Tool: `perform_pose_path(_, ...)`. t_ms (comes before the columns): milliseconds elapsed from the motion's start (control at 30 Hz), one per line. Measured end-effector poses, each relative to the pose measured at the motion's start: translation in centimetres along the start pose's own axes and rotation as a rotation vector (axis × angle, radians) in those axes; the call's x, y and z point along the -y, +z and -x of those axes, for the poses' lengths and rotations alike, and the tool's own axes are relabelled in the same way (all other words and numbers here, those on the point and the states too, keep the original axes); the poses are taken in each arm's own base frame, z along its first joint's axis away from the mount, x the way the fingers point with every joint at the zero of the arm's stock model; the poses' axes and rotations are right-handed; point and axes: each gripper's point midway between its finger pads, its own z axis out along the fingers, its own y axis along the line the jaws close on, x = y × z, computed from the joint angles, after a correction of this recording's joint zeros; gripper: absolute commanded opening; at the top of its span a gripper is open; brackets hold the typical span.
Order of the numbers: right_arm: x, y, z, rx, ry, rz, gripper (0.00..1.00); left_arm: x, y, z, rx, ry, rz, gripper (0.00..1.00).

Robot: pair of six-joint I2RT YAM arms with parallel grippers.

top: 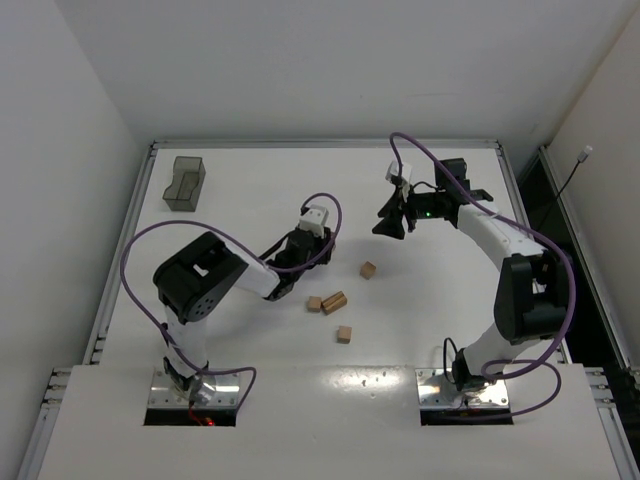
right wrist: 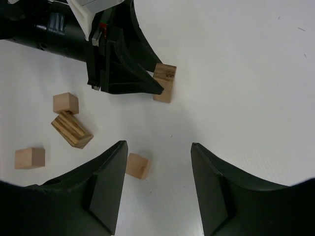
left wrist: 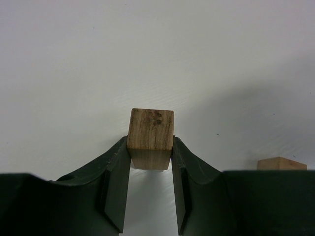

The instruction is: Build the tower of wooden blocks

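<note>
five light-brown wood blocks (top: 334,301), none stacked on another. one, the held block (left wrist: 151,137), has dark specks on one face and is clamped by its sides between the jaws of the left gripper (left wrist: 150,147); whether it touches the white desk (top: 250,190) cannot be told. a longer striped block (right wrist: 72,130) lies flat at a slant, one end touching a small plain cube (right wrist: 65,103). a second cube (top: 344,334) sits near that pair, towards the arm bases. a third cube (top: 368,269) sits alone, further out.
</note>
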Motion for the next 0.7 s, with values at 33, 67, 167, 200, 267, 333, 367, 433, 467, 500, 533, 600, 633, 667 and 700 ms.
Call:
perform_pose_path(33,0.0,0.0,0.0,0.001,0.0,0.001,0.52,0.0,0.0,0.0,0.001,0.001,0.001,0.07)
perform_pose_path(67,0.0,0.0,0.0,0.001,0.0,0.001,0.52,0.1,0.0,-0.1,0.001,0.002,0.0,0.1)
perform_pose_path(167,-0.1,0.0,0.0,0.003,0.0,0.003,0.52,0.6,-0.1,-0.3,0.009,0.005,-0.006,0.17)
perform_pose_path(200,-0.1,0.0,0.1,0.003,0.0,0.004,0.52,0.8,-0.2,-0.3,0.012,0.006,-0.008,0.19)
perform_pose_path(267,-0.1,0.0,0.0,0.003,0.0,0.004,0.52,1.1,-0.3,-0.5,0.016,0.011,-0.012,0.21)
perform_pose_path(333,-0.1,0.0,0.0,0.001,0.004,0.005,0.53,1.4,-0.6,-0.7,0.021,0.018,-0.013,0.23)
perform_pose_path(367,-0.2,0.0,0.0,0.0,0.005,0.006,0.53,1.5,-0.6,-0.7,0.022,0.023,-0.014,0.25)
perform_pose_path(433,-0.2,0.0,0.0,0.0,0.006,0.006,0.55,1.7,-0.7,-0.8,0.023,0.03,-0.016,0.3)
perform_pose_path(467,-0.2,0.0,0.0,0.0,0.006,0.007,0.55,1.8,-0.8,-0.9,0.023,0.033,-0.016,0.32)
perform_pose_path(500,-0.2,0.0,0.0,0.0,0.006,0.006,0.55,1.8,-0.8,-0.9,0.024,0.036,-0.017,0.33)
perform_pose_path(533,-0.2,0.0,0.0,0.0,0.006,0.006,0.55,1.8,-0.9,-1.1,0.018,0.039,-0.017,0.36)
perform_pose_path(600,-0.2,0.0,0.0,0.0,0.006,0.007,0.55,1.8,-1.2,-2.0,-0.008,0.051,-0.015,0.37)
perform_pose_path(633,-0.2,0.0,0.0,0.0,0.005,0.006,0.55,1.7,-1.4,-2.7,-0.029,0.06,-0.012,0.39)
perform_pose_path(667,-0.2,0.0,0.0,0.0,0.005,0.007,0.56,1.6,-1.7,-3.6,-0.053,0.07,-0.009,0.4)
perform_pose_path(700,-0.2,0.0,0.0,0.0,0.005,0.007,0.56,1.5,-1.9,-4.3,-0.074,0.079,-0.005,0.42)
